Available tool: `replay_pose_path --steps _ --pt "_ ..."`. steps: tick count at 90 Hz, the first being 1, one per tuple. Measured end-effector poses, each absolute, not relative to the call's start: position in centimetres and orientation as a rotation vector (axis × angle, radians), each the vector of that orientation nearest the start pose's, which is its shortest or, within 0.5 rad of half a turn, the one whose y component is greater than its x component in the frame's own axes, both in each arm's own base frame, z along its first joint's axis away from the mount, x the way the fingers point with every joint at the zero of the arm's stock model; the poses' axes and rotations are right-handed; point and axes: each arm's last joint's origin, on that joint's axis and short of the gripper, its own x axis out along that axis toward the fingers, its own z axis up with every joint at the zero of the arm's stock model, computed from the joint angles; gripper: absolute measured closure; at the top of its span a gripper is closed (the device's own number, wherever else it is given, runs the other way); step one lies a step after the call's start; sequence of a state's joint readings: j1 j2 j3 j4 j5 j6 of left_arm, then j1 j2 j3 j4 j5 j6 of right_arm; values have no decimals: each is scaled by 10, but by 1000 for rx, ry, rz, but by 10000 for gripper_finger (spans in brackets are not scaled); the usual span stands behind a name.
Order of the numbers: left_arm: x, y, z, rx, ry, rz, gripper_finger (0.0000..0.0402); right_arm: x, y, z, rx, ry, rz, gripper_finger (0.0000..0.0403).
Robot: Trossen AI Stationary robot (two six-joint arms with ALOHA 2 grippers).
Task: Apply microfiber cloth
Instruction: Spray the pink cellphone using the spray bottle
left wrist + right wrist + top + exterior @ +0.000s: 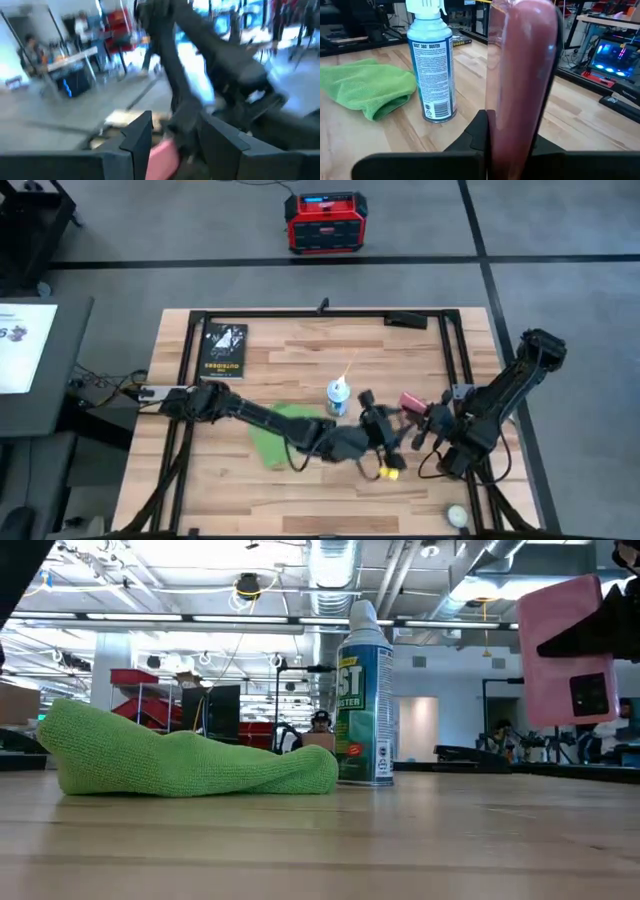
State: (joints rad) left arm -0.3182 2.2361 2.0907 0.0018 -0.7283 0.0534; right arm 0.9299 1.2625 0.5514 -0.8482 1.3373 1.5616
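- The light wooden table (300, 355) carries everything within both arms' reach.
- The lime-green microfiber cloth (277, 432) lies bunched and untouched left of the blue-and-white duster spray can (338, 397), likely waiting to be fetched.
- The right gripper (424, 418) clamps the pink-cased phone (520, 75) on edge above the table, presenting it for wiping.
- The left gripper (385, 442), fingers apart and empty, hovers near the phone, past the cloth.
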Motion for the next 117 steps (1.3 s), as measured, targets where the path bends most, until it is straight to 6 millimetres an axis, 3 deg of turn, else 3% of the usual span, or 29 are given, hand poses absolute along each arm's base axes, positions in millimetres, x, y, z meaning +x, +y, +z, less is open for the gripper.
replay_pose_path --steps 23,37,52,68,76,84,95,106,117 --pt "503 -131 323 173 195 353 267 122 116 166 60 235 -633 391" --pt "485 -115 346 172 266 379 267 121 116 166 59 254 -632 391" --pt "455 -103 378 197 335 402 269 121 116 166 60 253 -632 391" --pt "401 -87 403 182 505 558 286 122 116 166 64 252 -631 391" --pt "380 -97 407 107 546 569 295 122 116 166 65 252 -631 391" --pt "367 -125 400 108 595 515 299 122 116 166 66 251 -636 391" --pt "357 -170 369 123 607 453 300 123 115 166 75 248 -641 391" --pt "345 -211 317 125 516 497 300 124 116 166 82 246 -641 391" --pt "333 -235 255 6 422 477 300 124 117 166 95 241 -639 391"
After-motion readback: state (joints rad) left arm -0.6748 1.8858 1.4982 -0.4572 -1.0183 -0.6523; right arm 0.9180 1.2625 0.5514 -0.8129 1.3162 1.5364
